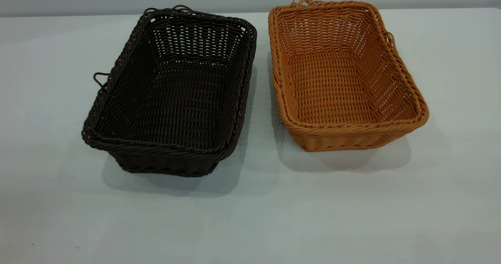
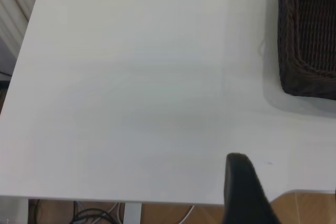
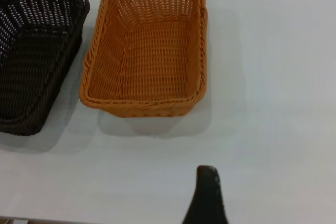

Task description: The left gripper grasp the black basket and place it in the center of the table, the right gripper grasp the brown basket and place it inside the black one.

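Observation:
The black basket (image 1: 172, 95) stands upright on the white table (image 1: 250, 217) at the left. The brown basket (image 1: 344, 76) stands upright beside it at the right, a narrow gap between them. Both are empty. Neither gripper shows in the exterior view. In the left wrist view a dark part of my left gripper (image 2: 241, 187) hangs over the table's near edge, well apart from the black basket (image 2: 310, 35). In the right wrist view a dark part of my right gripper (image 3: 207, 195) hovers over the table in front of the brown basket (image 3: 147, 45), not touching it; the black basket (image 3: 37, 51) lies beside it.
Bare white tabletop (image 2: 131, 77) stretches out beside the black basket. The table's edge (image 2: 131, 201) shows in the left wrist view, with floor and cables below. Small wire loops (image 1: 100, 78) stick out from the basket rims.

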Robot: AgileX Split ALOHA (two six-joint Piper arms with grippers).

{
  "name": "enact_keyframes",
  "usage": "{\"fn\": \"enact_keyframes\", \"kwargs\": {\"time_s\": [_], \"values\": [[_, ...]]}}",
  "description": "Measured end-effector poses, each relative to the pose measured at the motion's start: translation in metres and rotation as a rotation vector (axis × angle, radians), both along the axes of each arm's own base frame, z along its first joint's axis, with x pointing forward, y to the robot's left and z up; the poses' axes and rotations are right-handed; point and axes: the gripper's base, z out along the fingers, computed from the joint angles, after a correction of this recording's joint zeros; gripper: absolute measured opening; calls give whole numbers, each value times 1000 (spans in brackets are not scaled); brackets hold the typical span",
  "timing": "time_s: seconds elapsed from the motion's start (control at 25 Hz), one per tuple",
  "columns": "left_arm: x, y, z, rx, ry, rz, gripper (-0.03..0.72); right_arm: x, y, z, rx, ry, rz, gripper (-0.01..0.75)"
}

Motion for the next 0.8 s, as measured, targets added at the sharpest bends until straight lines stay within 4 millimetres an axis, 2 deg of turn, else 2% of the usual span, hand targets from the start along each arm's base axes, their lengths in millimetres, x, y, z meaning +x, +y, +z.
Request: {"fn": "enact_keyframes", "kwargs": {"time_s": [0.2,0.36,0.56,0.72,0.8], "values": [[2,2,2,11,10,13,366,3,-1,1,53,15,-43,531],[24,3,22,20,51,25,368,34,2,7,79,155,-65,587],[91,4,38,28,193,8,435,98,11,7,90,336,-8,633],[149,4,28,40,354,-19,510,145,26,-7,195,496,82,630],[176,3,18,37,408,-44,524,166,34,-18,242,565,148,625]]}}
